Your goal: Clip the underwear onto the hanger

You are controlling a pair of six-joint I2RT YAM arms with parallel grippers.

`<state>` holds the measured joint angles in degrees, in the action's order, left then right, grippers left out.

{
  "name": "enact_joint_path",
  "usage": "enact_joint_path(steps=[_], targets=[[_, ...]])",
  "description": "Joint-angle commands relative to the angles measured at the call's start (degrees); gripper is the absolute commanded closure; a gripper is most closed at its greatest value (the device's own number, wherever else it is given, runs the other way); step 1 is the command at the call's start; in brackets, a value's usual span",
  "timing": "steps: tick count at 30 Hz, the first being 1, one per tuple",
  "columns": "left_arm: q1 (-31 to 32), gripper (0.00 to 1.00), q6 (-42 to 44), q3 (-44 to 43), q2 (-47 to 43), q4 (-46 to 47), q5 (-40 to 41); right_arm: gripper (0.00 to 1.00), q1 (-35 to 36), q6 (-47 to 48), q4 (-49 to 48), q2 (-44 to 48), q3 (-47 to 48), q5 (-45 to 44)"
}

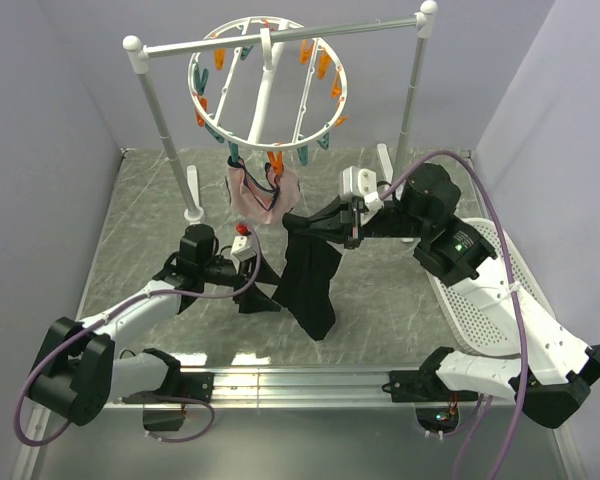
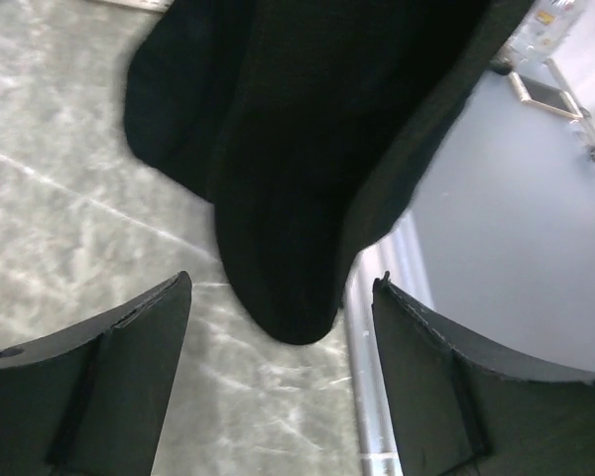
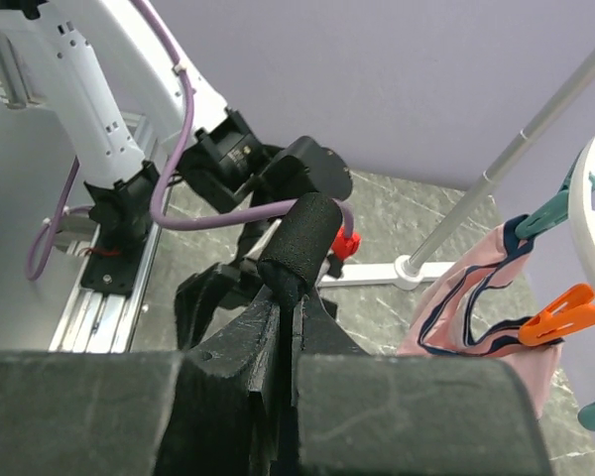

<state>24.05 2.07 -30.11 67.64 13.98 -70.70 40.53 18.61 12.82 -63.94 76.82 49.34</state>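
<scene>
The right tool (image 3: 286, 297) pinches the underwear (image 1: 315, 280) below the hanger (image 1: 263, 95); the left tool (image 2: 283, 288) gapes. That seemingly edge-only pinch could slip, dropping it onto the desk (image 1: 150, 200).

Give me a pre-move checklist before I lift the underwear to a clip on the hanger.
1. Right gripper shut on the black underwear: ok.
2. Left gripper holding the fabric: not ok. Its fingers are open and the low end hangs between them unclamped.
3. Underwear off the table: cannot tell. The low end hangs close to the surface.
4. Free clothespins on the hanger: ok. Several on the far rim look empty.
5. Near rim free: not ok. The pink garment hangs from the near clips, right beside the held edge.
</scene>
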Motion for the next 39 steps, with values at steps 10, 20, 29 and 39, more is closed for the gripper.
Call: enact_joint_path(steps=[10, 20, 29, 39], targets=[[2.1, 0.69, -17.3, -1.4, -1.1, 11.6, 3.0, 1.0, 0.3, -3.2, -5.3, 1.9, 0.3, -3.3], [-7.9, 1.0, -7.2, -6.5, -12.1, -20.3, 12.8, 1.0, -12.0, -21.3, -9.2, 15.6, -18.2, -20.1], [-9.6, 1.0, 15.4, -21.1, -15.2, -56.9, 21.5, 1.0, -13.9, -32.1, -4.3, 33.8, -36.2, -31.4], [-8.6, 1.0, 19.1, -28.5, -13.7, -67.1, 28.2, 1.0, -13.9, -40.8, 3.4, 41.2, -43.7, -34.6]])
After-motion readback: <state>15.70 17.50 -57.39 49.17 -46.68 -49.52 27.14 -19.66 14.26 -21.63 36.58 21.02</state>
